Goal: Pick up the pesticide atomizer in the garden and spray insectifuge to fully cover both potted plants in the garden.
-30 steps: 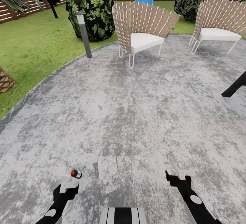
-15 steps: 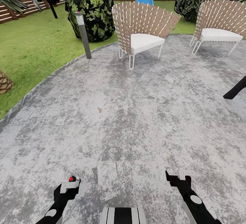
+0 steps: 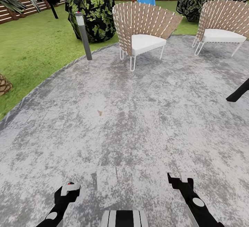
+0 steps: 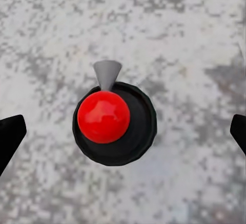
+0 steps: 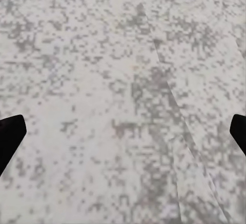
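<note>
Since the earlier frame, the left gripper [image 3: 70,189] has come over the atomizer [image 4: 114,121], which now stands upright on the patio [image 3: 145,116] between the wide-spread fingers [image 4: 10,137], untouched. Right gripper [image 3: 180,178] is spread wide and holds nothing. Ahead stand two chairs [image 3: 143,33], one bollard [image 3: 84,35] at the patio edge, and a bush [image 3: 91,9] on the lawn [image 3: 31,47].
</note>
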Controlling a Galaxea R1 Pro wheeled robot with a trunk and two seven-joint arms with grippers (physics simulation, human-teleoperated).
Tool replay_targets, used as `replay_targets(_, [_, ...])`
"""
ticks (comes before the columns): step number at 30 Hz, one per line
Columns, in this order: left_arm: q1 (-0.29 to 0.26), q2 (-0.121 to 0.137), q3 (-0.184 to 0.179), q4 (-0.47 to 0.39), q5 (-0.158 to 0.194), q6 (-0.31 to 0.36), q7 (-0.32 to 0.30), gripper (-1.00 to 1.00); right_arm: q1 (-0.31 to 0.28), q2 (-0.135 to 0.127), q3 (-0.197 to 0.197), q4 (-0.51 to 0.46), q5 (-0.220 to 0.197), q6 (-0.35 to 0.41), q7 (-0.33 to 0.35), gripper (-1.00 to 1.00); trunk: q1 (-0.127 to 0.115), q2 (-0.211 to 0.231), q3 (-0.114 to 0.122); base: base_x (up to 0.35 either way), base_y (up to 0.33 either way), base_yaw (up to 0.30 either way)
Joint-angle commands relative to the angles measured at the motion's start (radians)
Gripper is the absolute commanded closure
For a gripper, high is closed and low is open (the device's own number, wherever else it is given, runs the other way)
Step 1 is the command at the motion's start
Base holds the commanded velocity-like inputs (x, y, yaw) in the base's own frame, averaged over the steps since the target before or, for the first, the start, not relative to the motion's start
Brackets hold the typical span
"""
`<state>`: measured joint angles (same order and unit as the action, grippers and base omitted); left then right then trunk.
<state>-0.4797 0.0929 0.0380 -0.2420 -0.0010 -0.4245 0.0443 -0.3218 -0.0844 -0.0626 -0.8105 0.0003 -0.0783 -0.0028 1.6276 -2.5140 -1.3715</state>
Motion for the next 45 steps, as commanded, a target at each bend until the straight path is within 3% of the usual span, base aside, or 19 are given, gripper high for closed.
replay_targets(1, [0.000,0.000,0.002,0.001,0.000,-0.004,0.000,-1.00,0.000,0.000,0.000,0.001,0.000,-0.003,0.000,-1.00,0.000,0.000,-0.001,0.006,-0.004,0.000])
replay_targets(9, [0.000,0.001,0.003,0.001,0.002,-0.005,0.000,-1.00,0.000,0.000,0.000,0.001,0.000,-0.003,0.000,-1.00,0.000,0.000,-0.001,0.001,-0.001,0.000])
replay_targets(16, [0.000,0.002,0.003,0.001,0.006,-0.005,0.000,-1.00,0.000,0.000,0.000,0.001,0.000,-0.003,0.000,-1.00,0.003,-0.002,-0.028,0.000,0.000,0.000])
replay_targets(35, [0.000,0.004,0.003,0.001,0.009,-0.006,0.000,-1.00,0.000,0.000,0.001,0.001,0.000,-0.003,0.000,-1.00,0.003,-0.002,-0.028,0.000,0.000,0.000])
replay_targets(38, [0.000,0.004,0.004,0.001,0.010,-0.006,0.000,-1.00,0.000,0.000,0.001,0.001,0.000,-0.003,0.000,-1.00,0.004,-0.003,-0.039,0.000,0.000,0.000])
replay_targets(45, [0.000,0.004,0.005,0.001,0.010,-0.006,0.001,-1.00,0.000,0.000,0.001,0.001,0.000,-0.003,0.000,-1.00,0.004,-0.003,-0.039,0.000,0.000,0.000])
